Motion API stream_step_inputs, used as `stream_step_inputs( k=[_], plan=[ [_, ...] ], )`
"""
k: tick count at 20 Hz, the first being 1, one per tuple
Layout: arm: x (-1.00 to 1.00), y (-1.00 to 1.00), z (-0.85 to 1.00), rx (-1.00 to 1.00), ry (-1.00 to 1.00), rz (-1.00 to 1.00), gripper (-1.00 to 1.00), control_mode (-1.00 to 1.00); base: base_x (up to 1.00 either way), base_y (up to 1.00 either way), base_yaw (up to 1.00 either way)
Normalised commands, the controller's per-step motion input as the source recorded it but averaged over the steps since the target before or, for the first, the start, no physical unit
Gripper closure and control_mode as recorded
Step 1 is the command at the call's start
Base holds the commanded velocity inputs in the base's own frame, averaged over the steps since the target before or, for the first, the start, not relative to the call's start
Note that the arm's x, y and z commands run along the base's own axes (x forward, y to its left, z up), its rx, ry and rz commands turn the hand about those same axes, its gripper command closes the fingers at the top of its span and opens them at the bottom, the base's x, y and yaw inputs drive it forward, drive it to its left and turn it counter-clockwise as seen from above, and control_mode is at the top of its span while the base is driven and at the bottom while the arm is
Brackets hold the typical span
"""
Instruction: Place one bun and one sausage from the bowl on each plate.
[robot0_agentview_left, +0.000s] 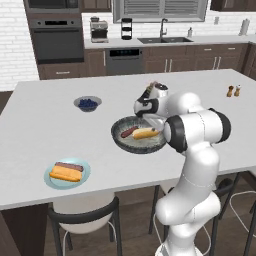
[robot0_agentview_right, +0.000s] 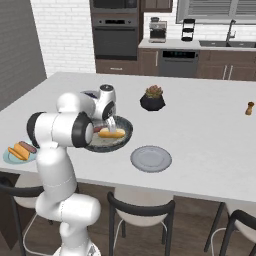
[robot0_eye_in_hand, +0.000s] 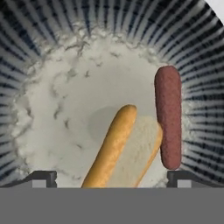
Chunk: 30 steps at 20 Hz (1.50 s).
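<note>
So the tool (robot0_eye_in_hand: 112, 177) is held wide open right over the bowl (robot0_agentview_left: 120, 140), pointing down into it, with nothing gripped between its tips. Inside the bowl a pale yellow bun (robot0_eye_in_hand: 124, 151) is lying tilted, and a reddish-brown sausage (robot0_eye_in_hand: 168, 116) is set just beside it, touching along one side. On the table (robot0_agentview_left: 40, 125), the blue-green plate (robot0_agentview_left: 85, 170) is already loaded with an orange bun (robot0_agentview_left: 65, 173) and a second sausage (robot0_agentview_left: 69, 166). The grey plate (robot0_agentview_right: 151, 158) is seen bare, near the bowl.
</note>
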Motion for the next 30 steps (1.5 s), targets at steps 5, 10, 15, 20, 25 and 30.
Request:
stream_step_inputs(
  k=[5,10,15,20,25,30],
  plan=[
    [0.01,0.12,-0.21,0.00,-0.03,0.02,-1.00,-1.00,0.00,0.00,0.00],
    [0.00,0.10,-0.20,0.00,0.00,0.00,-1.00,-1.00,0.00,0.00,0.00],
    [0.00,0.00,-0.22,0.00,-0.03,0.00,-1.00,-1.00,0.00,0.00,0.00],
    [0.07,0.00,-0.15,0.00,-0.03,0.02,-1.00,-1.00,0.00,0.00,0.00],
    [0.17,0.00,-0.09,0.00,0.00,0.03,-1.00,-1.00,0.00,0.00,0.00],
    [0.11,0.00,0.00,0.00,0.00,0.04,-1.00,-1.00,0.00,0.00,0.00]
  ],
)
